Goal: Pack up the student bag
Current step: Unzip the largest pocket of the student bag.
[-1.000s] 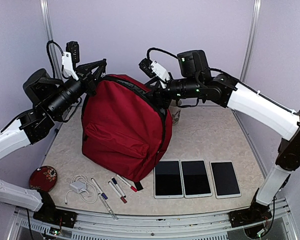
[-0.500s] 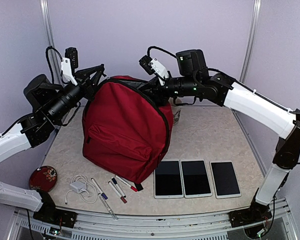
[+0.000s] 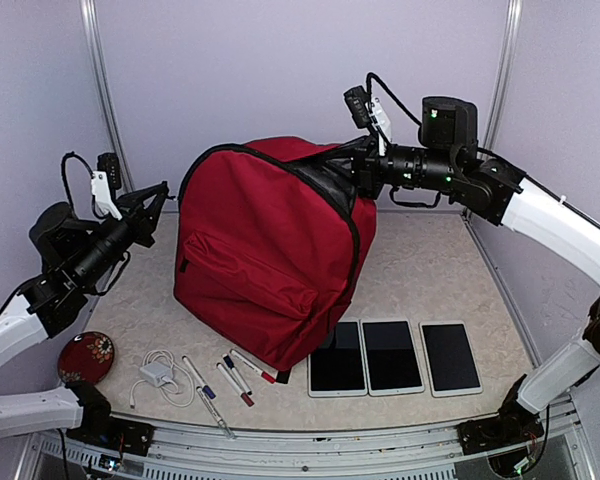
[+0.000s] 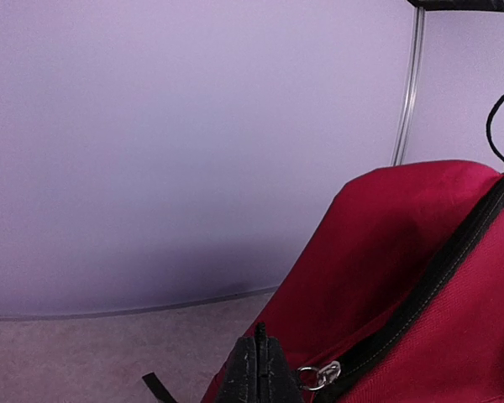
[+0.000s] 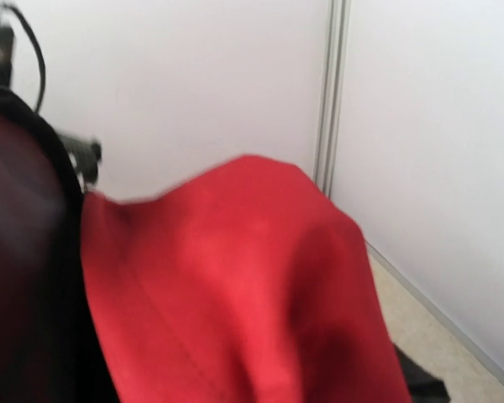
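The student bag [image 3: 270, 260], big and dark red, stands upright in the middle of the table, its top gaping on dark lining. My right gripper [image 3: 358, 165] is shut on the bag's upper rim at the right. Its fingers are hidden in the right wrist view, where blurred red fabric [image 5: 235, 294] covers the lower middle of the picture. My left gripper [image 3: 160, 195] sits just off the bag's left edge. In the left wrist view its fingers [image 4: 260, 365] are pressed together, with the metal ring of the zipper pull [image 4: 317, 375] tight against their right side, next to the black zipper line of the bag [image 4: 420, 277].
Three dark tablets [image 3: 392, 356] lie side by side at the front right; the bag's lower corner overlaps the left one [image 3: 337, 360]. Several markers [image 3: 235, 378], a white charger with cable [image 3: 158, 375] and a round red case [image 3: 86, 356] lie at the front left.
The right gripper shut on the bag's top and drew it up and right. The left gripper travelled down and left along the bag's side. The bag now stands taller, further right, its top open.
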{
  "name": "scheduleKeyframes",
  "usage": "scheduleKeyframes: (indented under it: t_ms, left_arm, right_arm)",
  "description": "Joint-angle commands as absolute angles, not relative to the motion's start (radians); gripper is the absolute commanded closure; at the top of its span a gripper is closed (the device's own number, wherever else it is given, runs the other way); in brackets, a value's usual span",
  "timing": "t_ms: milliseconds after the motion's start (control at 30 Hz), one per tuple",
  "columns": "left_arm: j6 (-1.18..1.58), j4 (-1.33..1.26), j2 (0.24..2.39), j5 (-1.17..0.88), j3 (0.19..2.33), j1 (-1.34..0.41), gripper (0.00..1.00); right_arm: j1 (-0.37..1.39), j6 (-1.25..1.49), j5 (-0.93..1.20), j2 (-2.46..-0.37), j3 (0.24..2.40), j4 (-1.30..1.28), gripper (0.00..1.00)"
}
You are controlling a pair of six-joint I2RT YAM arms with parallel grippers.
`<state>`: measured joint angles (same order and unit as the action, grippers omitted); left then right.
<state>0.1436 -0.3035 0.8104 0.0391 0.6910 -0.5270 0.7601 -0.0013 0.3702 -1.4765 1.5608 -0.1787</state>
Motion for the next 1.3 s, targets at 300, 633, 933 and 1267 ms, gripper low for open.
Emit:
scheduleKeyframes:
  t_ms: [300,633,933,1267]
  left_arm:
    - [0.203,-0.236,0.719,0.165,0.590,-0.486,1.00]
    - [0.230,-0.123,0.710,0.174,0.720,-0.484,0.02]
    - [0.308,0.155,0.845,0.224,1.041,-0.613,0.02]
    - [0.391,0.114,0.916,0.449,1.054,-1.023,0.02]
  right_arm:
    - [0.727,0.028,0.402,-1.444,1.630,-0.068,1.00]
    - [0.730,0.081,0.344,-1.509,1.703,-0.057,1.00]
    - [0.759,0.273,0.006,-1.633,1.815,-0.046,1.00]
    - [0.878,0.171,-0.248,-1.801,2.037,0.064,1.00]
